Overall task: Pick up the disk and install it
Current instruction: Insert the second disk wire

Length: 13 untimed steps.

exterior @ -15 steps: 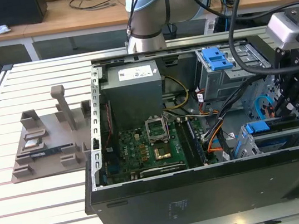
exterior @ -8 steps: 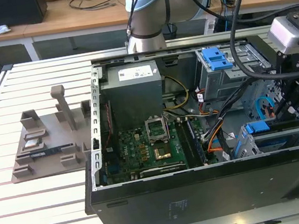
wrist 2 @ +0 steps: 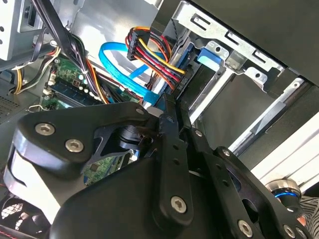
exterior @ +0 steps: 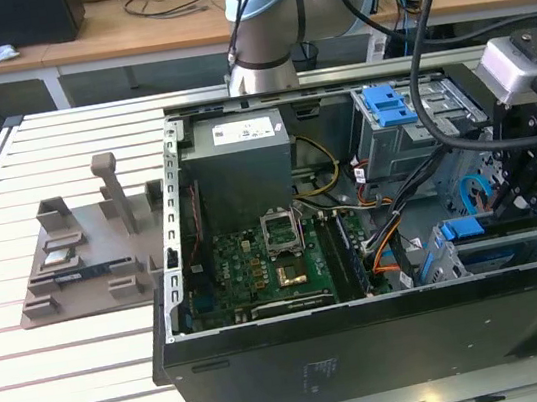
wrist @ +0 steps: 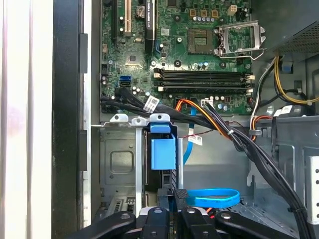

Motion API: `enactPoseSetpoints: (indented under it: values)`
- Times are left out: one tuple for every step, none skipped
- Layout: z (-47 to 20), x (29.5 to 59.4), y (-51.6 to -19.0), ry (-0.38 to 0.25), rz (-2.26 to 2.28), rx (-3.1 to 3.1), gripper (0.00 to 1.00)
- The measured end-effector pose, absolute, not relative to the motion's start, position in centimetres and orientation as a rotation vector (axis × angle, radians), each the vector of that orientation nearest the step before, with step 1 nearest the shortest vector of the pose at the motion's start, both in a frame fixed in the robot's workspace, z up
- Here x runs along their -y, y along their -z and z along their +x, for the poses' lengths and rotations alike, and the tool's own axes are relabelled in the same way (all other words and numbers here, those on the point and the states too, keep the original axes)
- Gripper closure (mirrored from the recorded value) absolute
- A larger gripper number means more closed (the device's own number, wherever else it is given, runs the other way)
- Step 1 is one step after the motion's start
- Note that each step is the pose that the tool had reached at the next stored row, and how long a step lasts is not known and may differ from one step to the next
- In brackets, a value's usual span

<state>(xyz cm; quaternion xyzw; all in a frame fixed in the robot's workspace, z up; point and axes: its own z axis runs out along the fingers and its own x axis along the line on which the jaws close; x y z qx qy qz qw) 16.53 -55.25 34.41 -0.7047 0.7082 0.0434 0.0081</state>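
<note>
Table [exterior: 94, 389]: a slatted white bench that carries the whole job, so the arm can reach everything from above.
Computer case [exterior: 371, 347]: lies on its side with the panel off, so the inside faces up for work.
Arm [exterior: 267, 19]: based behind the case and reaching over to the exterior view's right, where the drive bays are.
Grey stand [exterior: 85, 259]: sits on the table at the exterior view's left, right beside the case, and looks like a parts holder.
Circuit board [wrist: 199, 50]: bare on the case floor beside the bays, with its processor socket open.
Drive cage [wrist: 117, 164]: a grey metal frame at the case's front corner, with an upright slot that takes a drive edge-on.
Disk [exterior: 483, 227]: stands edge-on in that cage slot. In the first wrist view it shows as a blue strip [wrist: 163, 153] between the metal walls, and I judge it is at or near its seat.
Cables [wrist: 224, 129]: bundled beside the cage, just clear of the slot.
Gripper [wrist: 174, 193]: directly over the disk's edge and lined up with the slot.
Jaws: clenched.
</note>
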Motion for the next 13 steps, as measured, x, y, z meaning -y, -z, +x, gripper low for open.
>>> enactPoseSetpoints:
  values:
    - [16.53,55.25,-34.42,-0.136,-2.203,-2.213,0.84]
    - [16.53,55.26,-34.44,-0.136,-2.203,-2.213,0.84]
    - [16.57,55.26,-34.45,-0.136,-2.203,-2.213,0.84]
    - [16.65,55.26,-34.44,-0.137,-2.203,-2.212,0.84]
    - [16.77,55.25,-34.46,-0.138,-2.203,-2.211,0.84]
    - [16.83,55.25,-34.46,-0.138,-2.203,-2.211,0.84]
    - [16.87,55.23,-34.46,-0.139,-2.203,-2.210,0.84]
    - [16.88,55.24,-34.45,-0.145,-2.201,-2.207,0.84]
    - [16.89,55.23,-34.45,-0.147,-2.200,-2.205,0.84]
    - [16.89,55.25,-34.46,-0.150,-2.198,-2.204,0.84]
    - [16.90,55.35,-34.45,-0.156,-2.196,-2.201,0.84]
    - [16.90,55.46,-34.44,-0.156,-2.196,-2.200,0.84]
    - [16.89,55.52,-34.44,-0.155,-2.196,-2.201,0.84]
